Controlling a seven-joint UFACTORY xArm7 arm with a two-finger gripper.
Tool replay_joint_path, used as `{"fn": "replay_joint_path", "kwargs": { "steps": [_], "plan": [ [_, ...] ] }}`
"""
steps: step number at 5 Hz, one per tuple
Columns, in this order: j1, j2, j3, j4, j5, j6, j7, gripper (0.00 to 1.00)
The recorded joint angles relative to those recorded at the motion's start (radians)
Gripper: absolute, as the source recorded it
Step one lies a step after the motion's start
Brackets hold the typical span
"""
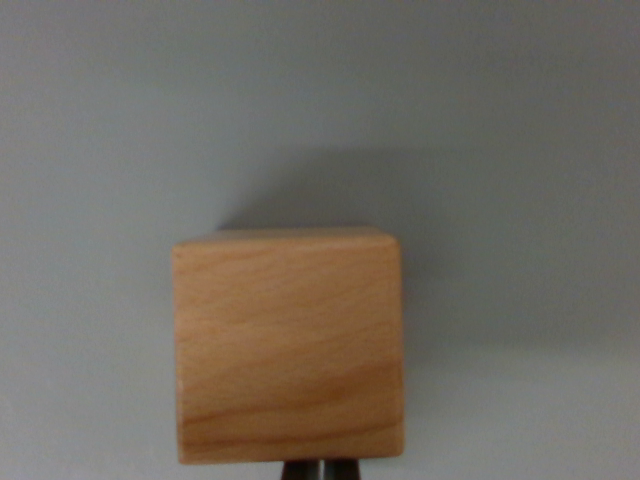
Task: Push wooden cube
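The wooden cube (288,345) sits on the plain grey surface (100,150) directly ahead of the gripper (321,468), whose dark tips show at the bottom edge almost closed together, holding nothing, seemingly touching the cube's near face, slightly toward the wrist view's right.

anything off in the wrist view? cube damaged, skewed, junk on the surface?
Nothing stands out. The wooden cube looks intact and sits nearly square on the plain grey surface. The tool tips barely show at its bottom edge.

Soft even light, slight blur
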Motion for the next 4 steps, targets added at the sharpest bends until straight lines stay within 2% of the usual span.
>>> {"fn": "replay_joint_path", "kwargs": {
  "steps": [1,2,3,4],
  "plan": [
    [0.0,0.02,0.0,0.03,-0.0002,0.011,0.0,1.0],
    [0.0,0.02,0.0,0.03,-0.0002,0.011,0.0,1.0],
    [0.0,0.036,-0.001,0.055,-0.0003,0.019,-0.001,1.0],
    [0.0,0.036,-0.001,0.055,-0.0003,0.019,-0.001,1.0]
  ]
}}
